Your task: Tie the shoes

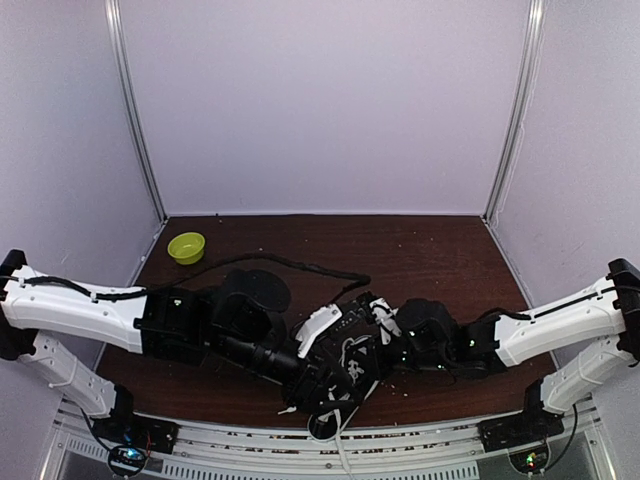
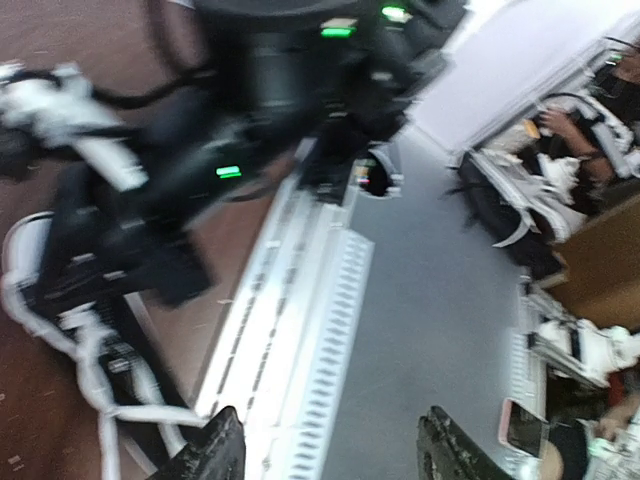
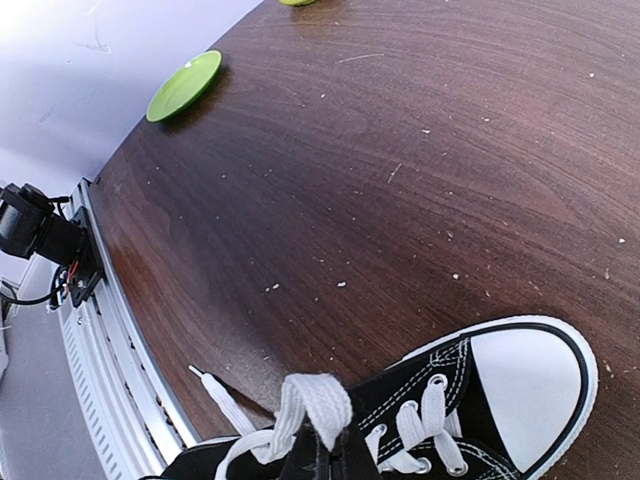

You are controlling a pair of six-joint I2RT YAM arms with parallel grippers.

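sneaker [image 1: 345, 355] lies between the 2 grippers; left gripper [image 2: 330, 455] spread wide beside laces [image 2: 100, 385], right gripper [image 1: 388, 340] grip can't tell.

A lime-green bowl [image 1: 186, 247] sits at the far left corner of a dark wooden table [image 1: 430, 250] flecked with pale crumbs [image 3: 456, 276]. White panels [image 1: 320, 100] wall three sides; a ribbed metal rail [image 1: 240, 441] lines the near edge.

The view was blurred. The left gripper [image 2: 328, 458] sat at 6 o'clock, jaws apart. White laces [image 2: 95, 375] lay at 8 o'clock on the table [image 2: 25, 430]. A dark arm [image 2: 270, 70] with green lights occupied 10 to 12 o'clock. A white rail [image 2: 300, 330] crossed the centre.
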